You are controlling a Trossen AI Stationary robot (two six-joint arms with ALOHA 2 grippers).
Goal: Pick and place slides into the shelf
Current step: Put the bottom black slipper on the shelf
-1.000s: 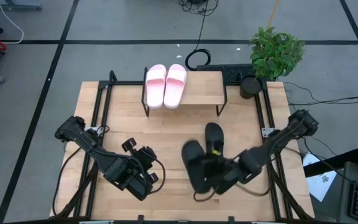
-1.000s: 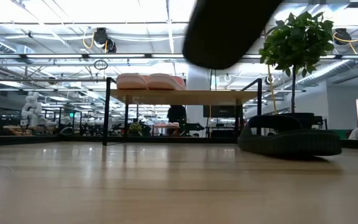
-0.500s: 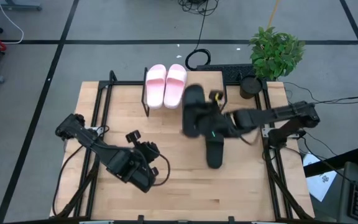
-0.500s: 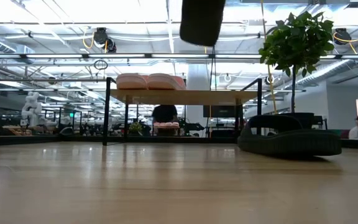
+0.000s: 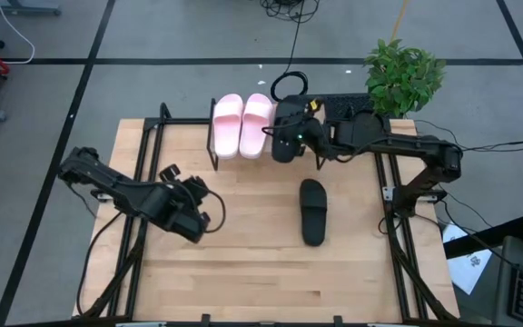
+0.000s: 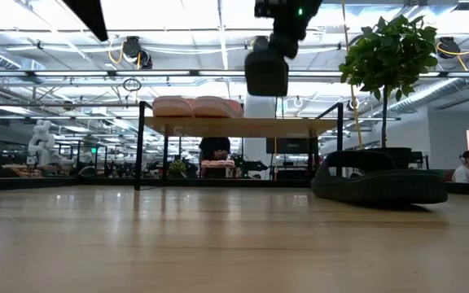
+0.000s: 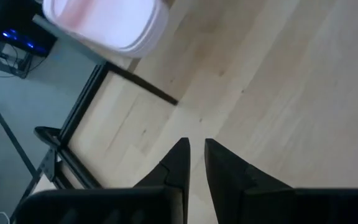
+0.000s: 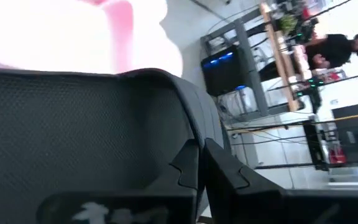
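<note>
On the near left of the light wooden tabletop (image 5: 243, 245), the left gripper (image 5: 192, 207) hangs above bare boards with nothing between its fingers (image 7: 178, 163), whose tips stand only a narrow gap apart in the left wrist view. Right of centre, one black open-toe slide sandal (image 5: 312, 210) lies flat on the boards, lengthwise from near to far, well apart from both grippers; the low view shows it resting at the right with its wide strap arched. Farther back, the right gripper (image 5: 303, 138) reaches in from the right over the low rack with a light wood top and thin black legs (image 5: 298, 141), and its fingers (image 8: 188, 167) are clamped on the second black slide sandal (image 5: 286, 138), which it holds raised above the rack's top just right of the pink pair. The right wrist view shows the dark textured sandal pressed against the fingers. The two light pink slide sandals (image 5: 242, 123) sit side by side on the left part of the rack. Beyond the table's far right corner stands a green potted plant (image 5: 401, 76). The surrounding floor is grey with dark lines, and a person in dark clothing (image 8: 340, 46) shows far off in the room.
</note>
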